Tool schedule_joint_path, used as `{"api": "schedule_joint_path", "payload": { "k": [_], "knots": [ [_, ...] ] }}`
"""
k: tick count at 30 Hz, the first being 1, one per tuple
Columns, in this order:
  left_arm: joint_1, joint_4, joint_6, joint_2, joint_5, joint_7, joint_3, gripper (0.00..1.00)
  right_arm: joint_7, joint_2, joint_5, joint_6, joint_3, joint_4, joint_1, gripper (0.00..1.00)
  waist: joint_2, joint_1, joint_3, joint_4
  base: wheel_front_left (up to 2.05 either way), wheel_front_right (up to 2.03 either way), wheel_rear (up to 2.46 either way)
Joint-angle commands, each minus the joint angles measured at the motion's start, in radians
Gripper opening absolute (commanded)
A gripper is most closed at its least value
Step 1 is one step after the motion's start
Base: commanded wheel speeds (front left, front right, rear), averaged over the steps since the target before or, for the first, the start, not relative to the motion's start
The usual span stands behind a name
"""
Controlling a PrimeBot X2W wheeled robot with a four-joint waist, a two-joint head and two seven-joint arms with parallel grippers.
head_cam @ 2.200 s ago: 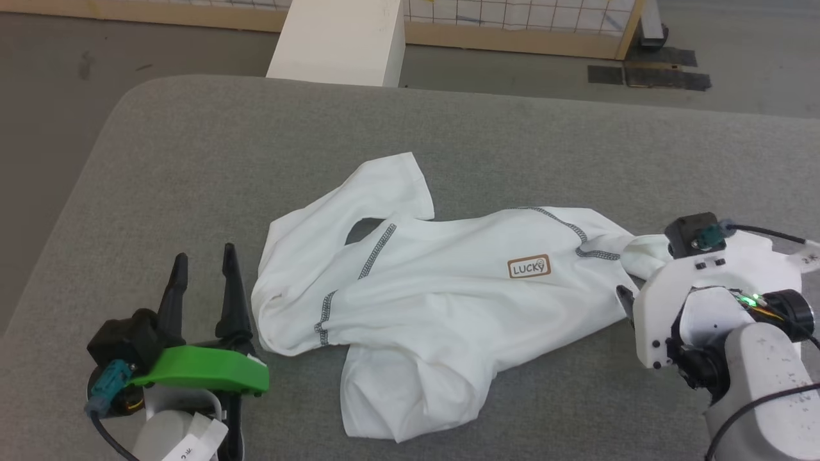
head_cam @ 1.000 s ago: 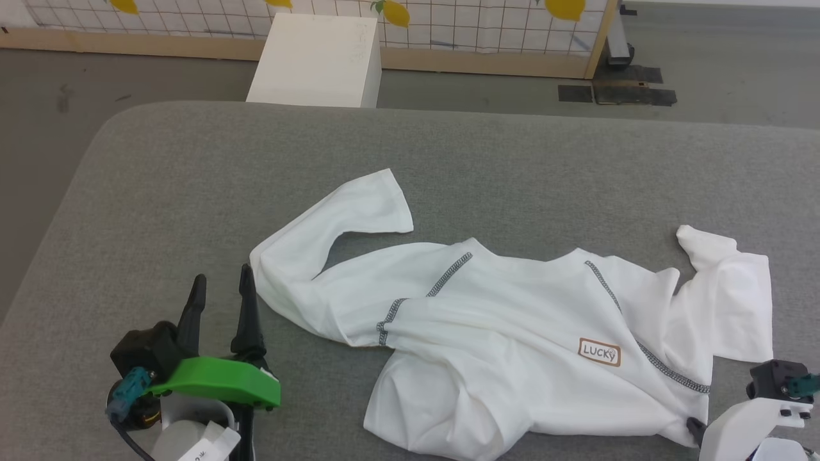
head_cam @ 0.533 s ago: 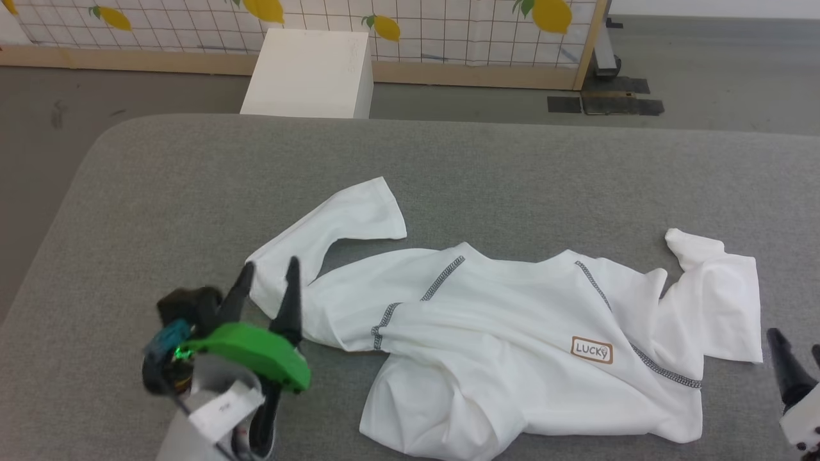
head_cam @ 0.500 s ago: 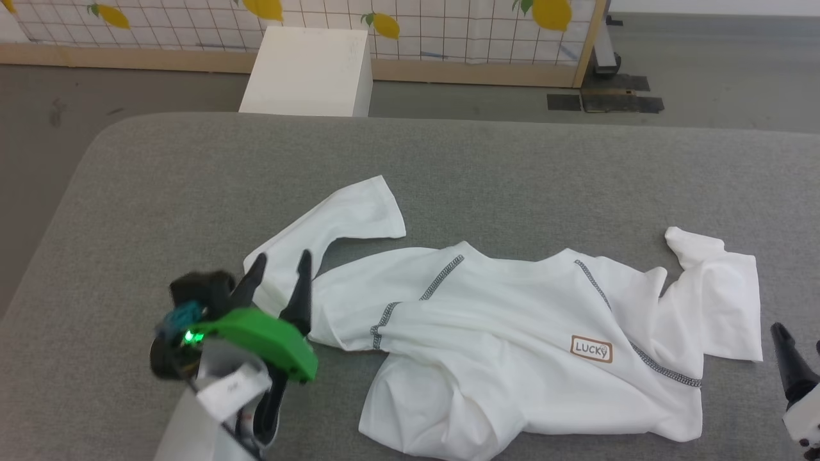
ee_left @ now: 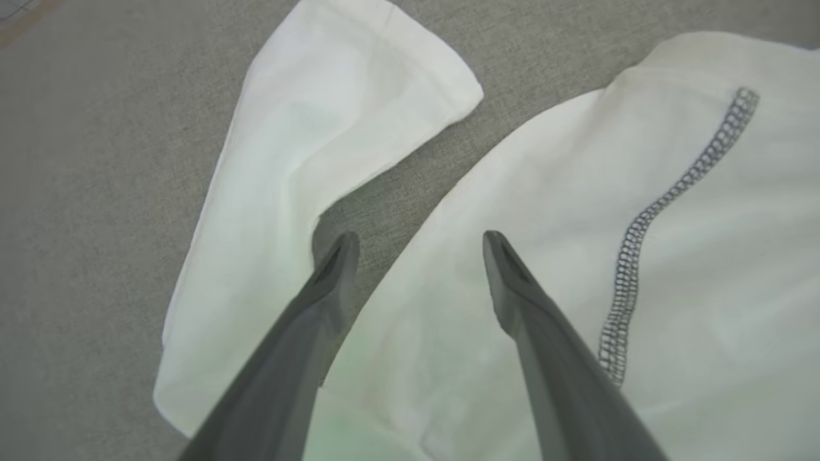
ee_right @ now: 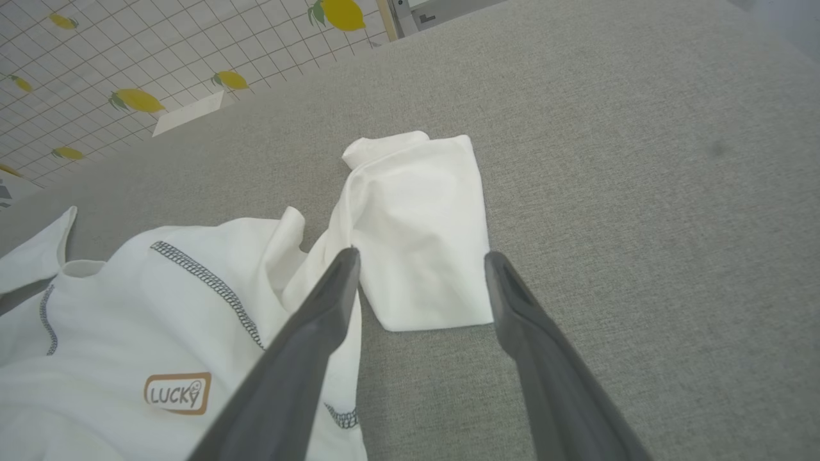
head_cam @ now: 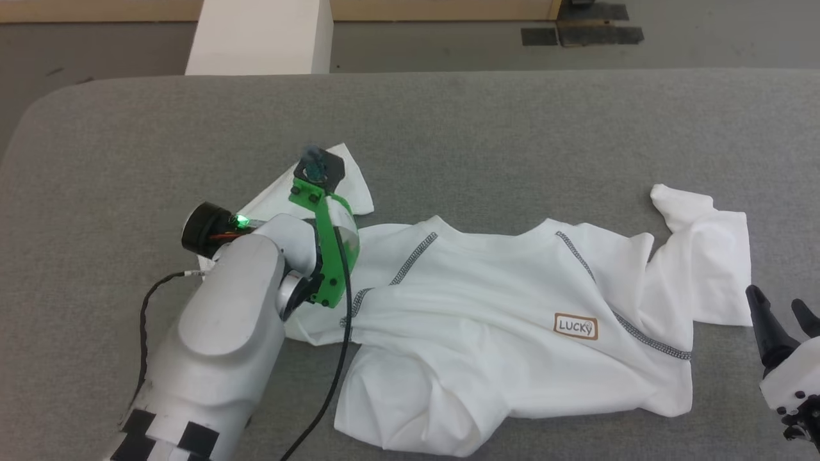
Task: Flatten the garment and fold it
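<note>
**White T-shirt sprawled across grey tabletop, both grippers spread and empty**

The white T-shirt (head_cam: 487, 333) lies crumpled across the middle of the grey fabric-covered tabletop (head_cam: 512, 121), its length running left to right. The "LUCKY" patch (head_cam: 575, 326) faces up on the right half of the body, with flecked dark grey seam stitching (head_cam: 413, 258) running on either side of it. The right sleeve (head_cam: 705, 256) is bunched and folded over on itself toward the right edge of the head view, its end sticking out at the far side. The hem end bunches into folds at the near edge, and how the layers lie there is hard to make out.

The left arm (head_cam: 224, 320) reaches in over the garment's left end and hides much of the left sleeve (ee_left: 333, 147) from the head camera; its fingers are covered there by the green wrist bracket (head_cam: 327, 250). In the left wrist view the left gripper (ee_left: 419, 240) has its jaws spread wide, one tip over the sleeve's inner edge, the other over the body. Whether the tips touch the cloth cannot be told.

The right gripper (ee_right: 421, 259) is also spread and empty, jaws flanking the near edge of the right sleeve. In the head view it sits at the lower right corner, partly cut off by the frame.

A white box (head_cam: 262, 35) stands on the floor beyond the tabletop, its top cut off.
</note>
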Motion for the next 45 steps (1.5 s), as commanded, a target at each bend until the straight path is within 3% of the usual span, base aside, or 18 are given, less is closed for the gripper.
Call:
{"api": "schedule_joint_path", "payload": {
  "k": [1, 10, 11, 12, 17, 25, 29, 35, 39, 45],
  "knots": [
    [-0.023, 0.022, -0.006, 0.012, 0.013, 0.015, -0.019, 1.0, -0.005, 0.0, -0.006, -0.002, 0.003, 0.004, -0.017, 1.0, 0.0096, 0.0, 0.054, -0.041, 0.0, 0.0, 0.0],
    [-0.022, 0.149, -0.006, 0.001, -0.038, 0.164, -0.036, 1.0, -0.019, 0.0, -0.022, -0.002, -0.001, 0.003, -0.034, 1.0, 0.0096, 0.0, 0.092, -0.055, 0.0, 0.0, 0.0],
    [-0.016, 0.153, -0.007, -0.003, -0.048, 0.176, -0.036, 0.4, -0.02, 0.0, -0.022, -0.002, -0.002, 0.004, -0.037, 1.0, 0.0096, 0.0, 0.092, -0.053, 0.0, 0.0, 0.0],
    [-0.009, 0.154, -0.007, -0.009, -0.064, 0.182, -0.031, 0.0, -0.02, 0.0, -0.024, -0.002, -0.001, 0.005, -0.039, 1.0, 0.0096, 0.0, 0.092, -0.051, 0.0, 0.0, 0.0],
    [0.001, 0.121, -0.01, -0.018, -0.12, 0.134, -0.001, 0.0, -0.025, 0.0, -0.033, -0.002, 0.001, 0.01, -0.047, 1.0, 0.0096, 0.0, 0.089, -0.033, 0.0, 0.0, 0.0],
    [0.015, -0.009, 0.026, -0.017, -0.264, -0.006, 0.169, 0.0, -0.016, -0.001, -0.065, -0.002, 0.014, -0.013, -0.066, 1.0, 0.0096, 0.0, 0.07, -0.005, 0.0, 0.0, 0.0],
    [0.066, -0.112, 0.042, -0.003, -0.305, -0.032, 0.218, 0.0, 0.016, -0.032, -0.08, -0.002, 0.05, -0.048, -0.089, 1.0, 0.0096, 0.0, 0.065, 0.01, 0.0, 0.0, 0.0],
    [0.189, -0.281, 0.085, 0.014, -0.33, -0.036, 0.258, 0.0, 0.124, -0.121, -0.099, -0.002, 0.192, -0.061, -0.169, 1.0, 0.0096, 0.0, 0.071, 0.028, 0.0, 0.0, 0.0],
    [0.263, -0.37, 0.12, 0.015, -0.345, -0.036, 0.282, 0.0, 0.231, -0.188, -0.124, -0.002, 0.314, -0.002, -0.257, 1.0, 0.0096, 0.0, 0.088, 0.042, 0.0, 0.0, 0.0],
    [0.299, -0.438, 0.132, -0.005, -0.358, -0.035, 0.274, 0.0, 0.336, -0.254, -0.154, -0.002, 0.457, 0.119, -0.38, 1.0, 0.0096, 0.0, 0.123, 0.078, 0.0, 0.0, 0.0]
  ]
}}
